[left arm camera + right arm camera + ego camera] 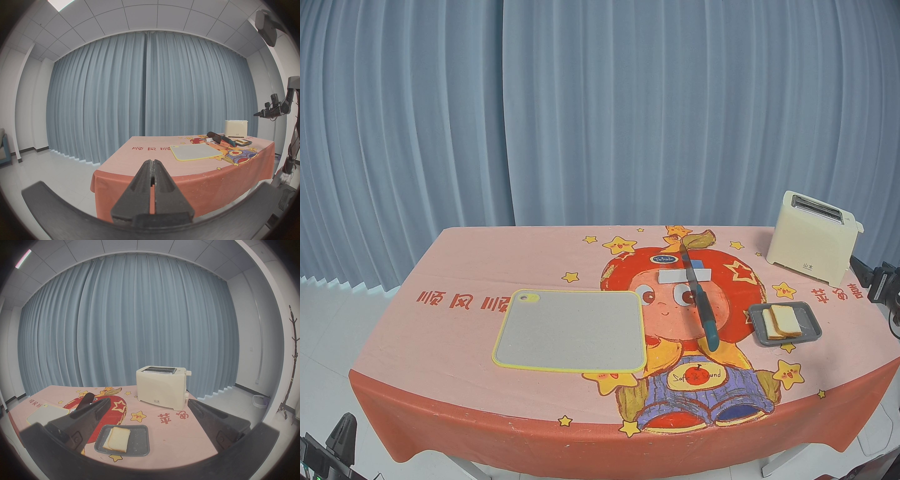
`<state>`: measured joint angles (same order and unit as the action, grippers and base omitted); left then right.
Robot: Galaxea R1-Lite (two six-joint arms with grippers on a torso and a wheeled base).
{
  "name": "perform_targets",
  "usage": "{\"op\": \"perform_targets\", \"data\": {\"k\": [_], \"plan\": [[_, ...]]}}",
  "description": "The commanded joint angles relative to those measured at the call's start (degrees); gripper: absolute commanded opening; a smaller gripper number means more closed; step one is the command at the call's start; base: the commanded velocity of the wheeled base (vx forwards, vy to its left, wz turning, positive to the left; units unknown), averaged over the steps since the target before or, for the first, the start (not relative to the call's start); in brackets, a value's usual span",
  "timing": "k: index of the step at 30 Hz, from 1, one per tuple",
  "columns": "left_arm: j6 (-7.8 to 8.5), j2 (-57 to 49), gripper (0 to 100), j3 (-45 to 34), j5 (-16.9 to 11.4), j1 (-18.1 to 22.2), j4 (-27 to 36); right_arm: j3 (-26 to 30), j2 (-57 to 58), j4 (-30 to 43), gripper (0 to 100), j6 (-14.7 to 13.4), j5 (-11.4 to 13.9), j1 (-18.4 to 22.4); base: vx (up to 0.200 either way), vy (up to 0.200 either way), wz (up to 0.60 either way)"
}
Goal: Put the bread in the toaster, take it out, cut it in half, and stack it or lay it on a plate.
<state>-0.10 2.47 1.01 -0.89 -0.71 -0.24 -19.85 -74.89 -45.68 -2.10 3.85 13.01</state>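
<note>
Bread (782, 320): two pale square slices on dark grey rectangular tray (809, 334), near right.
Toaster (811, 237): cream two-slot box, far right, behind tray.
Knife (700, 300): teal-handled, centre, right of yellow-rimmed grey cutting board (572, 329).
Left claw (152, 162): I read it pressed together, off the near-left corner.
Right claw (148, 402): spread, holding nothing, near tray.

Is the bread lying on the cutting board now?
No, the bread lies in the grey tray in front of the toaster, well apart from the cutting board.
</note>
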Motion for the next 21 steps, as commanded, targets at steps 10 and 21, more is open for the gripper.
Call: {"op": "perform_targets", "data": {"k": [10, 21], "plan": [[0.01, 0.1, 0, -1.0, 0.0, 0.0, 0.0, 1.9, 5.7, 0.1, 100, 1.0, 1.0, -0.2, 0.000, 0.000, 0.00], [0.01, 0.1, 0, -1.0, 0.0, 0.0, 0.0, 3.7, 9.3, 0.6, 100, 1.1, 1.7, -0.3, 0.000, 0.000, 0.00]]}}
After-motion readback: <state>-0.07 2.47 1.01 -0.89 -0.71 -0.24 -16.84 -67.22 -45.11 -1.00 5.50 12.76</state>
